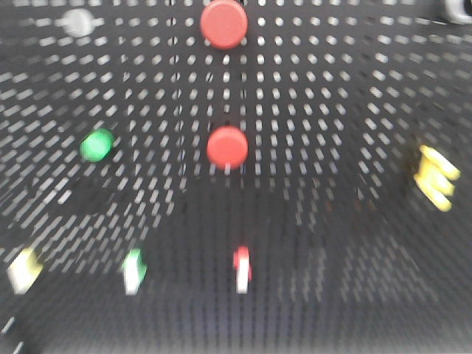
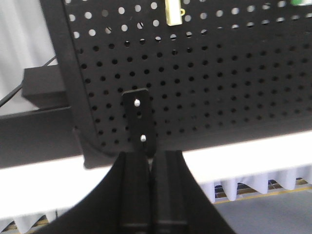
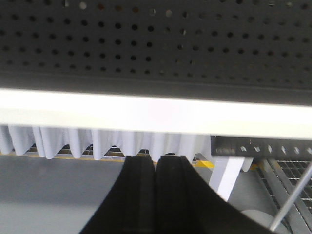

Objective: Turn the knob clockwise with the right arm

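The front view is smeared by motion. On the black pegboard [image 1: 332,110] I see two red round pieces [image 1: 224,23] [image 1: 227,146], a green one [image 1: 96,144] and a pale grey one [image 1: 77,22]; which of them is the knob I cannot tell. No arm shows in that view. My right gripper [image 3: 155,161] is shut with nothing in it, below the board's lower edge [image 3: 156,80] and pointing at the white table edge [image 3: 156,112]. The left gripper [image 2: 152,158] is shut and empty too, just under a black bracket [image 2: 140,122] on the board.
A yellow pronged piece [image 1: 435,177] sits at the right of the board. Small yellow [image 1: 24,269], green [image 1: 133,271] and red [image 1: 242,268] switches line the bottom. A white table leg [image 3: 226,175] and grey floor [image 3: 48,195] lie beneath the right gripper.
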### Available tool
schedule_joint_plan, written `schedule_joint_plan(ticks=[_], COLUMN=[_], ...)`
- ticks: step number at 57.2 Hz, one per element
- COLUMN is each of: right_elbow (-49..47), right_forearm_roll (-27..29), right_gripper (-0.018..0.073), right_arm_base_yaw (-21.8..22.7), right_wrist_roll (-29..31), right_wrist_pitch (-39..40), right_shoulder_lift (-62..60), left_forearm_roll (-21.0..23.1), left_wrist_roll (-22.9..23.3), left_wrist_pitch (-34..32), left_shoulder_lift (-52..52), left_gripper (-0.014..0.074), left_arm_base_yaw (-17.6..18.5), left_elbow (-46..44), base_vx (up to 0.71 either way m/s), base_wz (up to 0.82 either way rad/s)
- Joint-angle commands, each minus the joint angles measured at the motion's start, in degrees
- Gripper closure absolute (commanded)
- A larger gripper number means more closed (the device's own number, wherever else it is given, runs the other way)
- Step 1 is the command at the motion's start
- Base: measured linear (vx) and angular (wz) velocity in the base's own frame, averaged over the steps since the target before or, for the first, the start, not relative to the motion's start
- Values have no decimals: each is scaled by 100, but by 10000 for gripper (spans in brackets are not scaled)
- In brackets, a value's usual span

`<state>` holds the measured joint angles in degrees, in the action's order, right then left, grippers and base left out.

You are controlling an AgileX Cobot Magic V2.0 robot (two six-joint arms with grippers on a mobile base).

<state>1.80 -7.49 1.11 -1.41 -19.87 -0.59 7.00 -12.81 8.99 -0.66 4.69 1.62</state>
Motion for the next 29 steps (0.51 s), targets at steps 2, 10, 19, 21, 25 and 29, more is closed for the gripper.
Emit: schedule_joint_plan(ticks=[2,10,19,21,25,29], right_elbow=[42,42,42,42,42,42], right_forearm_roll=[-65,-65,-65,-65,-65,-65], right_gripper=[564,564,564,564,564,564], right_arm_base_yaw=[20,20,20,20,20,20], right_wrist_roll=[43,43,43,43,43,43], right_wrist_pitch=[450,450,450,450,450,450], right_shoulder_lift=[-66,-66,-66,-66,-66,-66], left_forearm_roll=[34,34,34,34,34,34], left_wrist_roll=[11,11,11,11,11,11], left_wrist_pitch=[-488,-488,-488,-488,-488,-488], left_shoulder_lift=[-96,-96,-96,-96,-96,-96], left_gripper=[603,603,603,603,603,603], left_arm_base_yaw=[45,45,45,45,45,45], left_elbow=[187,187,187,187,187,187], base_vx=[24,18,9,6,3,1], base_wz=[-3,-3,-1,2,2,2])
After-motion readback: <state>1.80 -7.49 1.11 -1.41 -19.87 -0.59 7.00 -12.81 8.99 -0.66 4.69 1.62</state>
